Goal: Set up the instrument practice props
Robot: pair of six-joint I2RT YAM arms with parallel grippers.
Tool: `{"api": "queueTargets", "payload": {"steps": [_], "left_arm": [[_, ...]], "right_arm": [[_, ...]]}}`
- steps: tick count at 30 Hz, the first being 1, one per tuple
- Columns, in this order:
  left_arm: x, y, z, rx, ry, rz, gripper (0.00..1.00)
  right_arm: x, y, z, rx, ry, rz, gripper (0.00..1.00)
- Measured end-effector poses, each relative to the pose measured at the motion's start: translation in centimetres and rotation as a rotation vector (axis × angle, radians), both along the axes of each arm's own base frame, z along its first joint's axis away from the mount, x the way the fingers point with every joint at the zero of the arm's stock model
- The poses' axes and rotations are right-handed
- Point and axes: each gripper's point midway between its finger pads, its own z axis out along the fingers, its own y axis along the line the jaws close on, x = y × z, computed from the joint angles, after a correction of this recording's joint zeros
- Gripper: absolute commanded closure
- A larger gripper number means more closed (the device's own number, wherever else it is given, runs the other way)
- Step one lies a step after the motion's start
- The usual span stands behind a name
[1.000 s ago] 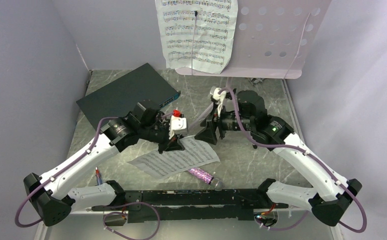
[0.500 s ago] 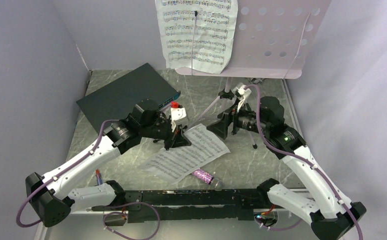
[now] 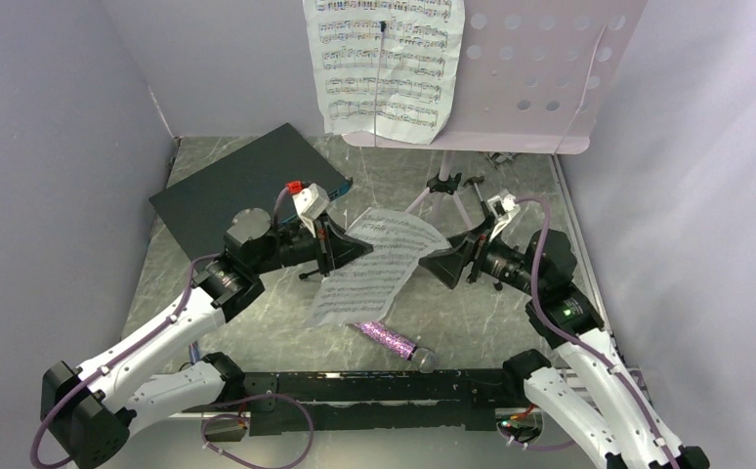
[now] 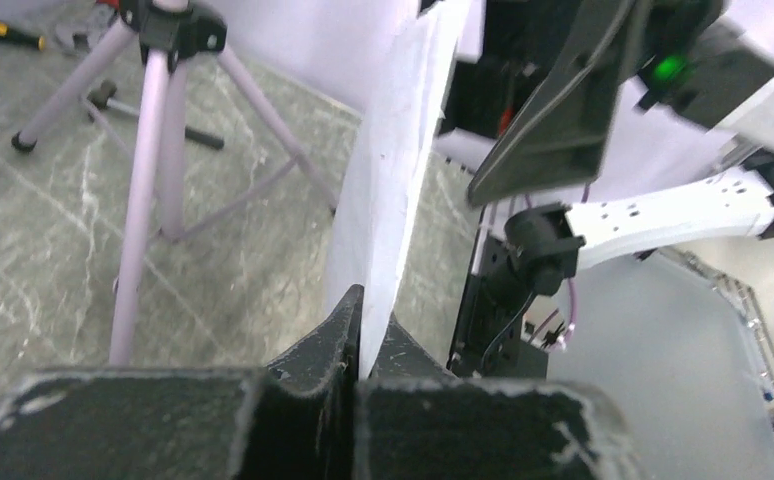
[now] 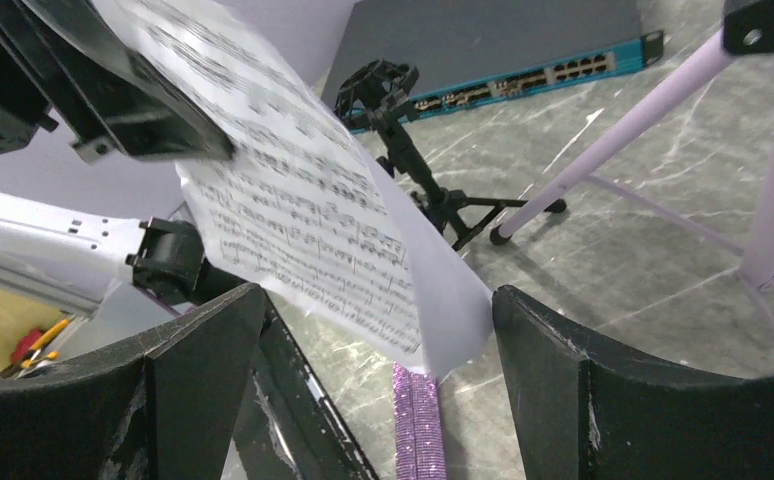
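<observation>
My left gripper (image 4: 361,325) pinches the loose white sheet-music page (image 3: 379,262); right gripper (image 3: 449,266) spread wide. Next, I'd raise it onto the pale-lilac perforated music stand (image 3: 535,73).

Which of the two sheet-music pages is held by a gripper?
The lower page, pinched in the shut left gripper in mid-scene; the other page sits on the music stand at the back.

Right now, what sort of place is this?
Likely a robot test booth: plain pale walls box in a grey marbled tabletop, and the left gripper holds a white sheet-music page.
</observation>
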Motion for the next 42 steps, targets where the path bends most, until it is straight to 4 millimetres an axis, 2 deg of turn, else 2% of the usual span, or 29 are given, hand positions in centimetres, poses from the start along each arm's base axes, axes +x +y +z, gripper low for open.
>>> {"api": "queueTargets", "payload": {"steps": [5, 9, 13, 17, 20, 23, 26, 27, 35, 39, 42], "left_arm": [[-0.4, -0.4, 3.0, -0.107, -0.036, -0.033, 0.97], [-1.3, -0.6, 6.0, -0.21, -0.079, -0.082, 0.97], [-2.3, -0.5, 8.1, -0.283, -0.115, -0.123, 0.97], [-2.8, -0.3, 9.2, -0.332, -0.134, -0.145, 0.97], [-2.9, -0.4, 9.1, -0.345, -0.13, -0.155, 0.97], [-2.7, -0.7, 8.6, -0.347, -0.114, -0.164, 0.97], [-2.5, -0.9, 7.7, -0.339, -0.092, -0.164, 0.96], [-2.4, -1.0, 7.5, -0.336, -0.087, -0.162, 0.92], [-2.1, -1.0, 5.9, -0.279, -0.075, -0.147, 0.49], [-2.0, -0.9, 4.4, -0.186, -0.053, -0.137, 0.43], [-2.1, -0.8, 4.1, -0.12, -0.054, -0.145, 0.41]], "right_arm": [[-0.6, 1.1, -1.9, 0.042, 0.037, 0.077, 0.12], [-1.4, 2.2, -2.7, 0.081, 0.057, 0.167, 0.13], [-2.0, 2.9, -1.8, 0.129, 0.031, 0.236, 0.18], [-2.7, 3.2, -0.1, 0.182, -0.031, 0.281, 0.27], [-3.0, 3.2, 1.4, 0.218, -0.078, 0.3, 0.4], [-3.3, 3.4, 2.5, 0.246, -0.106, 0.322, 0.63], [-3.4, 3.6, 3.0, 0.254, -0.108, 0.349, 0.95], [-3.4, 3.7, 3.1, 0.253, -0.1, 0.355, 1.0], [-3.3, 3.7, 4.2, 0.208, -0.11, 0.358, 1.0], [-3.4, 3.6, 5.0, 0.175, -0.135, 0.368, 1.0], [-3.5, 3.7, 5.1, 0.15, -0.136, 0.384, 1.0]]}}
